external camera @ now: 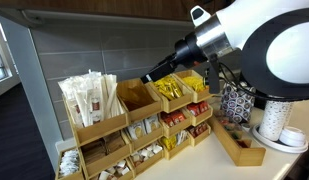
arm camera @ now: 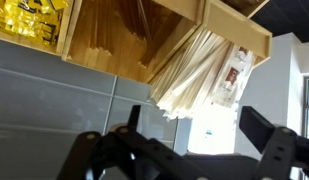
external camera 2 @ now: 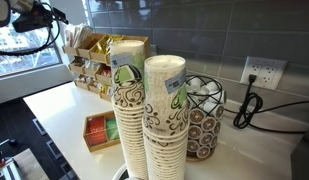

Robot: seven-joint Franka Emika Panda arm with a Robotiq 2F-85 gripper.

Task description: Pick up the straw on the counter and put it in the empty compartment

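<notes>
Wrist view: gripper [arm camera: 189, 138] with jaws spread wide, nothing pinched — hovering just before the empty compartment [arm camera: 119, 45], between yellow packets [arm camera: 29, 20] and the bundle of wrapped straws [arm camera: 204, 75]. No loose straw spotted on the worktop [external camera 2: 64, 105]. Thin pale sliver [arm camera: 142, 18] inside the bare bin, possibly the straw — cannot tell. Judged very light, slim, paper-wrapped, easily bent or crushed, prone to rolling. Best pinched gently mid-length, across the shaft.

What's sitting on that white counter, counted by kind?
Stacks of paper cups: 2
Wire rack of coffee pods: 1
Small wooden tray of packets: 1
Wooden bin organizer: 1
Total: 5
</notes>
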